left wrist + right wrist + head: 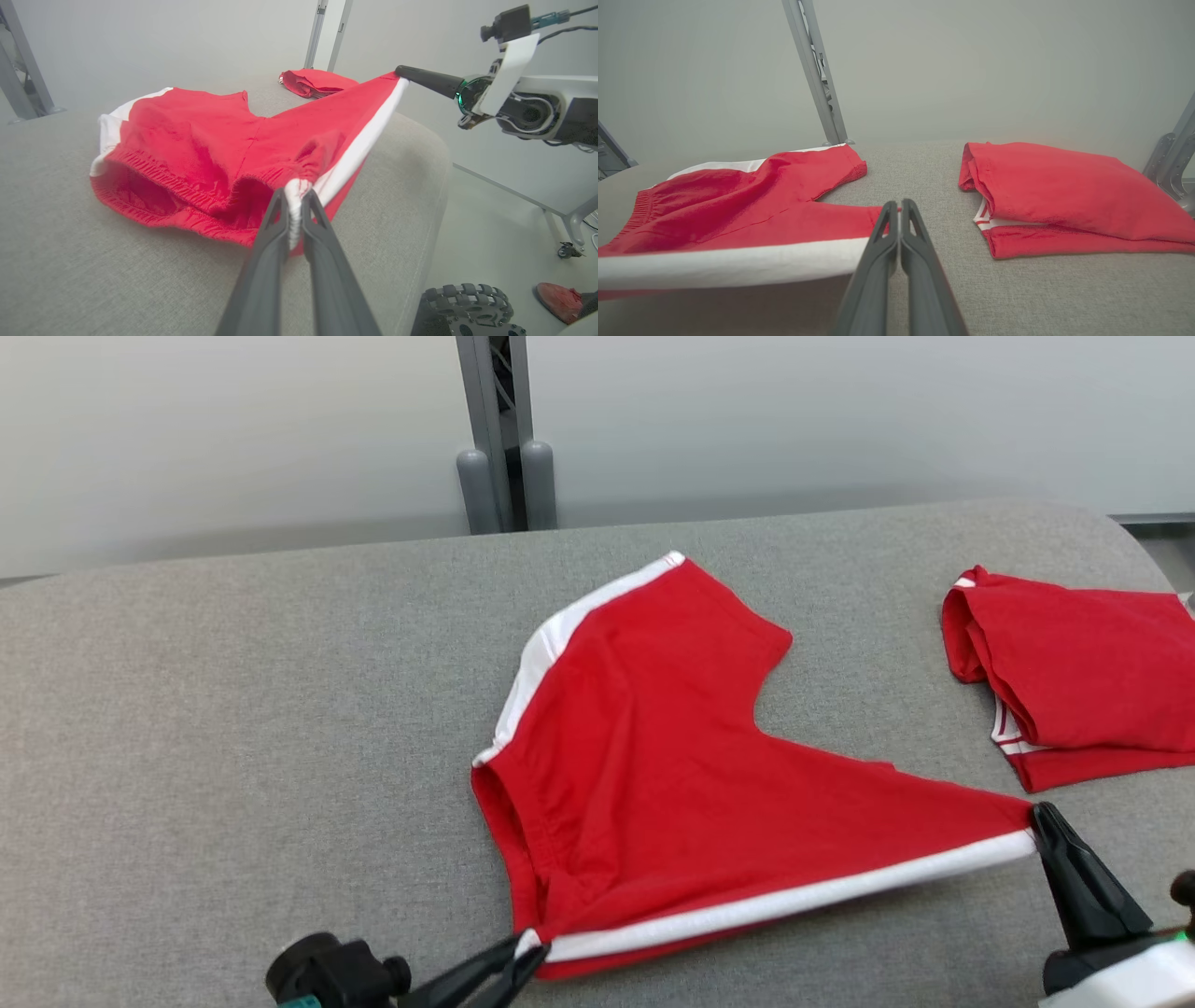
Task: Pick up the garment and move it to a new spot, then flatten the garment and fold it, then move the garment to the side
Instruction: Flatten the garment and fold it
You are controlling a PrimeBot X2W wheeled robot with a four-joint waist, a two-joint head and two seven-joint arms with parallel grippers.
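Shorts (653,756), red with a white stripe down each side, lie spread near the middle of the grey table (233,709), toward its near edge. Left gripper (523,952) is clenched on the waistband corner where the near stripe begins; in the left wrist view a bunched bit of white elastic sits squeezed between its two fingers. Right gripper (1038,817) is pinched tight on the other end of that same stripe, at the leg hem, with its fingertips pressed together on the cloth. Between the two grips the near stripe runs taut and straight. In the right wrist view this edge hangs a little off the table, with a shadow beneath it. The rest of the cloth slopes down to the surface. The waistband gapes open on the left, showing its gathered elastic. The far leg lies flat on the table, pointing toward the grey post (495,429) behind it, its own stripe along the left edge.

A second red piece (1083,681), folded, with thin white stripes showing at its edge, rests at the right end of the table, apart from the shorts. A ribbed wheel (467,303) shows beside the table edge in the left wrist view
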